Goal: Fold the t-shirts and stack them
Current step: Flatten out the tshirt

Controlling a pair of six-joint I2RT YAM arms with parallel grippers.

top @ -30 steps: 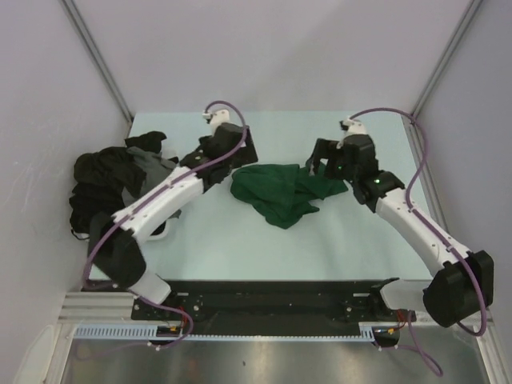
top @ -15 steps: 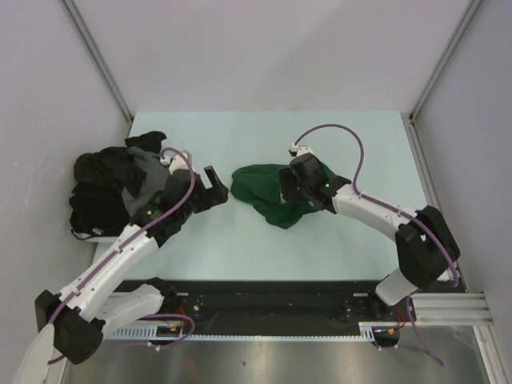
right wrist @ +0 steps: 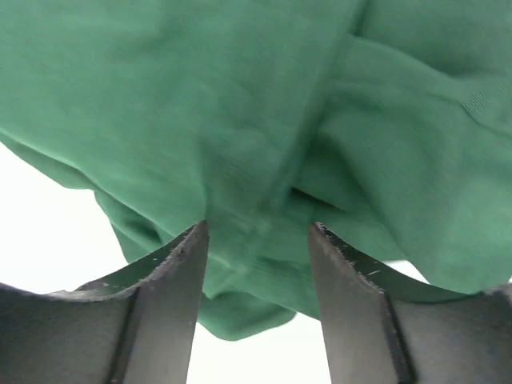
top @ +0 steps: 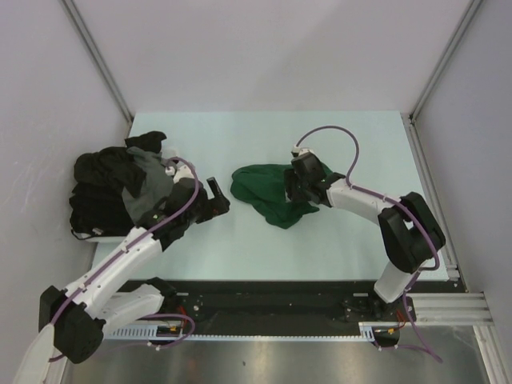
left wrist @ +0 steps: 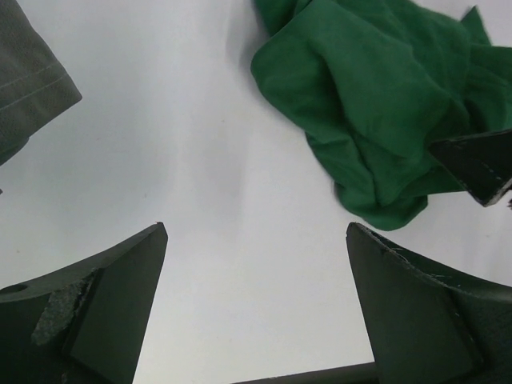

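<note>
The dark green t-shirt [top: 268, 196] lies crumpled at the middle of the table; it also shows in the left wrist view [left wrist: 376, 104] and fills the right wrist view [right wrist: 240, 96]. My right gripper [top: 294, 188] is down on the shirt's right side. Its jaws [right wrist: 258, 226] stand partly apart, with no bunched fold of green cloth between them yet. My left gripper [top: 218, 196] hovers just left of the green shirt, wide open [left wrist: 256, 228] over bare table with nothing between its fingers. The black and dark grey t-shirts [top: 112, 184] lie heaped at the left edge.
A grey sleeve [left wrist: 28, 80] of the heap reaches toward the left gripper. The pale table [top: 264, 240] is closed in by walls with metal posts at the back corners. The arms' black base rail [top: 272, 300] runs along the near edge.
The right gripper has dropped onto the green shirt from the back right and its jaws have narrowed over the cloth. The left arm swung back toward the near left, staying open.
</note>
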